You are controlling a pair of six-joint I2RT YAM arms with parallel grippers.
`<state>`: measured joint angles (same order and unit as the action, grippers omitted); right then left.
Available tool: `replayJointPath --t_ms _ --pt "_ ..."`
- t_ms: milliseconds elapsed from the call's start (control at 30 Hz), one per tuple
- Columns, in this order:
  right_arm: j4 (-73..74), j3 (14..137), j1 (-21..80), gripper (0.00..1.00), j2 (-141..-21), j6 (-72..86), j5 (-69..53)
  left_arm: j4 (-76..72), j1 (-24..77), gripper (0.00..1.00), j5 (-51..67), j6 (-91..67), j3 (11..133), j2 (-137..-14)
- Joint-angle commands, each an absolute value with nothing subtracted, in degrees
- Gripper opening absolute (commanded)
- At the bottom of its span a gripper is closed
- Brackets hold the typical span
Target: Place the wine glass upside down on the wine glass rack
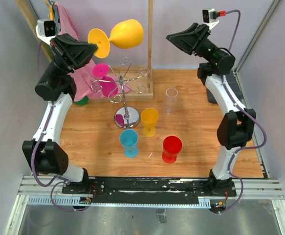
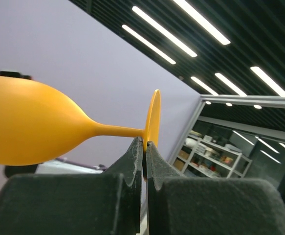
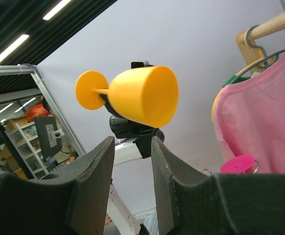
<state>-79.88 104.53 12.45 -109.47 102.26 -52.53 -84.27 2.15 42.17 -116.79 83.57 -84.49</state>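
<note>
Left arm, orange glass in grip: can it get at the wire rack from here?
Probably yes. The left gripper pinches the orange wine glass by its foot, raised near the wine glass rack, with nothing between. A pink glass hangs on the rack's left side; other hooks look free.

Matt, seemingly plastic — wine glass (image 1: 127,33)

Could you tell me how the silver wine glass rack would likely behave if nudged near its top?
The wine glass rack would probably rock or tip: a thin pole stands on one small round base. The pink glass hanging on one side likely loads it unevenly. Its thin wire arms may flex.
</note>
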Motion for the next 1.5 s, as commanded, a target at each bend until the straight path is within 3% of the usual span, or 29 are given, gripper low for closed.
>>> replayJointPath --t_ms 0,367,1167,1467 --pt "-80.7 102.6 9.9 0.38 -105.0 98.7 -54.5 -75.1 -1.0 0.0 46.3 -108.2 83.2 -81.8" --pt "-74.8 100.4 9.6 0.37 -100.2 92.2 -57.2 -31.9 -4.0 0.0 48.1 -72.9 86.6 -78.3" --pt "-68.5 94.0 9.6 0.36 -92.7 84.4 -59.0 -21.5 -4.0 0.0 47.8 -67.7 85.8 -88.3" --pt "-68.5 93.8 9.7 0.35 -93.4 84.6 -58.4 -6.1 -4.0 0.0 47.8 -57.8 90.6 -89.1"
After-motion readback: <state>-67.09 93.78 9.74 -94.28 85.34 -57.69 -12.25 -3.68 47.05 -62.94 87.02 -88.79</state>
